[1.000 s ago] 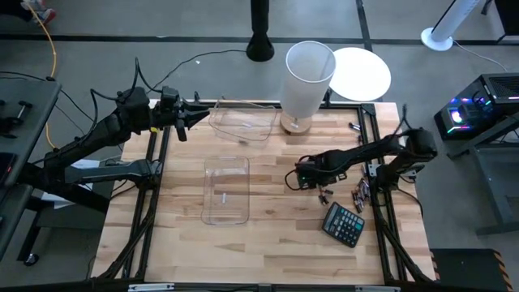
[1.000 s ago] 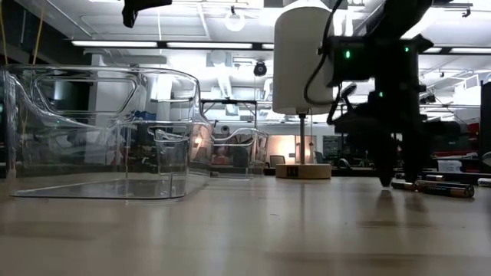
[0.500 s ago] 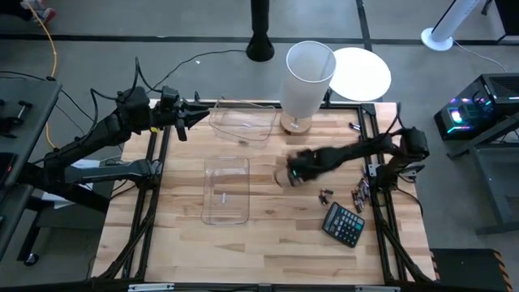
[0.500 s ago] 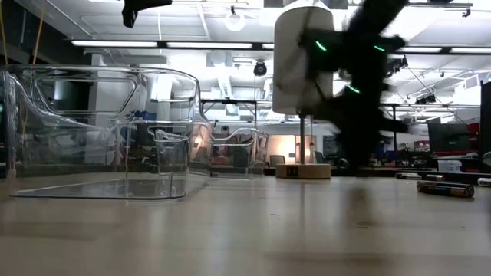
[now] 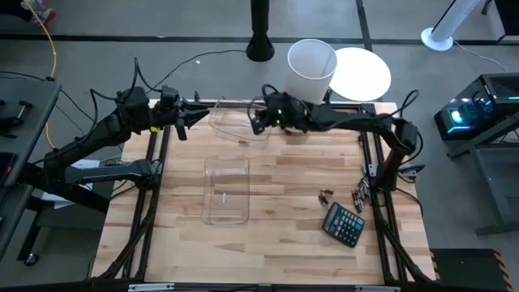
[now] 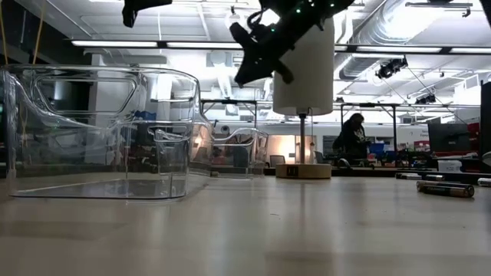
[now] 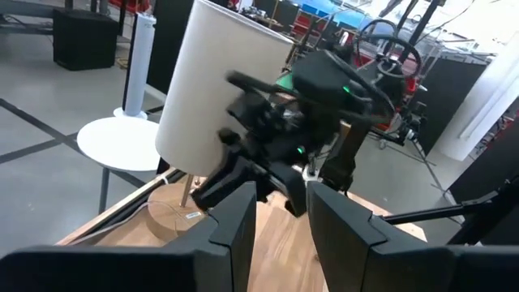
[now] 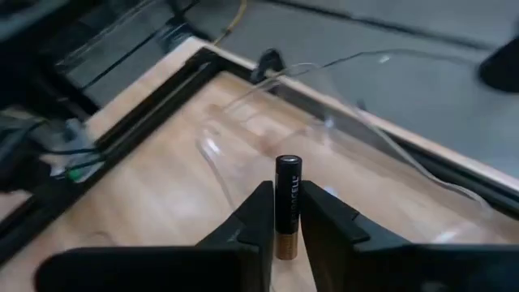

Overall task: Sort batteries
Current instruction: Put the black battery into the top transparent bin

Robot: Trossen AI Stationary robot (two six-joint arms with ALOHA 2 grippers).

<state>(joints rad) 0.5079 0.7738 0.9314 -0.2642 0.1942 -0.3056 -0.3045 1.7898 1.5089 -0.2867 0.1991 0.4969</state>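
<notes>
Since leaving the loose batteries (image 5: 358,195), the right gripper's (image 8: 287,212) fingers hold a battery (image 8: 288,206).

A grey concrete floor (image 5: 203,20) surrounds the wooden bench (image 5: 276,211). A black post base (image 5: 260,47) and a white round base (image 5: 360,73) stand on the floor beyond it, with a yellow cable (image 5: 50,49) trailing off to one side. Across the room, long ceiling light strips (image 6: 130,44) glow above exposed ducts (image 6: 399,15), and a person (image 6: 350,138) sits at distant desks.
</notes>
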